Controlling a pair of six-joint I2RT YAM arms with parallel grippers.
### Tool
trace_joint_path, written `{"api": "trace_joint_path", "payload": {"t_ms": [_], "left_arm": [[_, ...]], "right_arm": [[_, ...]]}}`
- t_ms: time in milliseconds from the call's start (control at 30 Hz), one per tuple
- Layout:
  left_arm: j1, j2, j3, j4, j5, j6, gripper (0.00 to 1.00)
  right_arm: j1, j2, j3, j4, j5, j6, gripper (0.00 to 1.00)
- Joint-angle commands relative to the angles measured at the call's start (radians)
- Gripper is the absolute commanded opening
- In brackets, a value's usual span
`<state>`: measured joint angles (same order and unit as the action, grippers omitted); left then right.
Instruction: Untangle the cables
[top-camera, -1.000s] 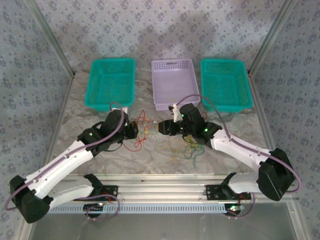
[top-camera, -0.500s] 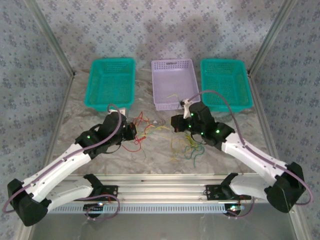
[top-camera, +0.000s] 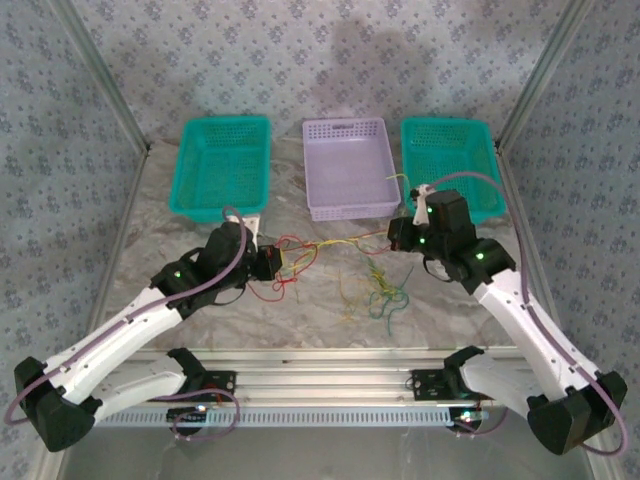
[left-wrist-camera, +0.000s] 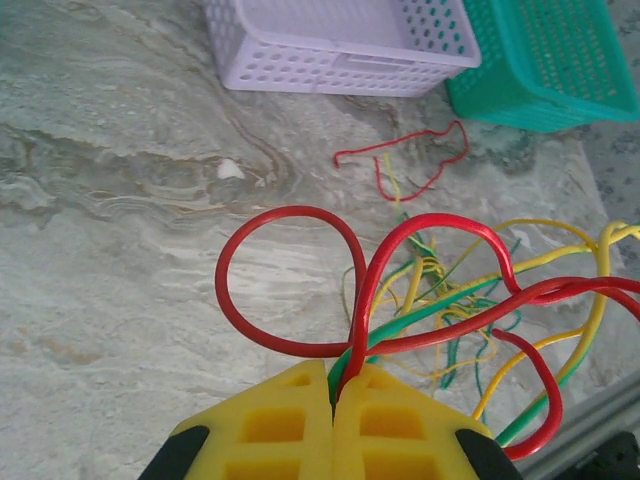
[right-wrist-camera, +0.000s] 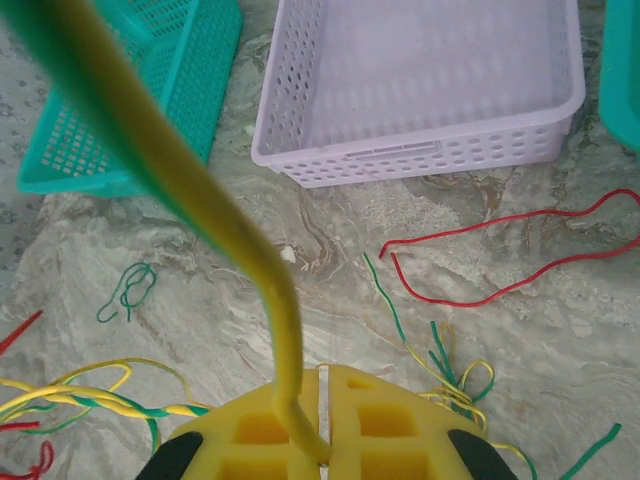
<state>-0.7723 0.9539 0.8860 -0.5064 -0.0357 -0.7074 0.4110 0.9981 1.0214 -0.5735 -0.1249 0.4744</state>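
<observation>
Here the left gripper (top-camera: 270, 262) is clamped tight on a red loop (left-wrist-camera: 219, 283) and other strands that spring from between its yellow pads. The right gripper (top-camera: 398, 238), just before the lilac basket (top-camera: 345, 170), pinches a yellow strand (right-wrist-camera: 284, 330), which stretches across to the left gripper. The remaining cables (top-camera: 378, 290) lie loose on the table (top-camera: 300, 320), between the grippers and nearer the arm bases.

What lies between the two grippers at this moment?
In the top view, a taut yellow cable runs from the right gripper to the tangle at the left gripper; loose cables lie on the table nearby.
</observation>
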Motion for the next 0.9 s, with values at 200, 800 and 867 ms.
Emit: {"api": "trace_joint_path", "payload": {"t_ms": [200,800,867], "left_arm": [[0.05,0.006,-0.008,-0.211,-0.123,0.054,0.0],[0.048,-0.023,-0.056,-0.099,0.021,0.105,0.39],[0.048,-0.012,-0.076,-0.068,0.045,0.082,0.53]], "right_arm": [[-0.14,-0.078,0.049,-0.06,0.182,-0.043,0.0],[-0.033,-0.028,0.106,0.026,0.006,-0.085,0.0],[-0.018,-0.027,0.101,0.038,-0.016,-0.074,0.0]]}}
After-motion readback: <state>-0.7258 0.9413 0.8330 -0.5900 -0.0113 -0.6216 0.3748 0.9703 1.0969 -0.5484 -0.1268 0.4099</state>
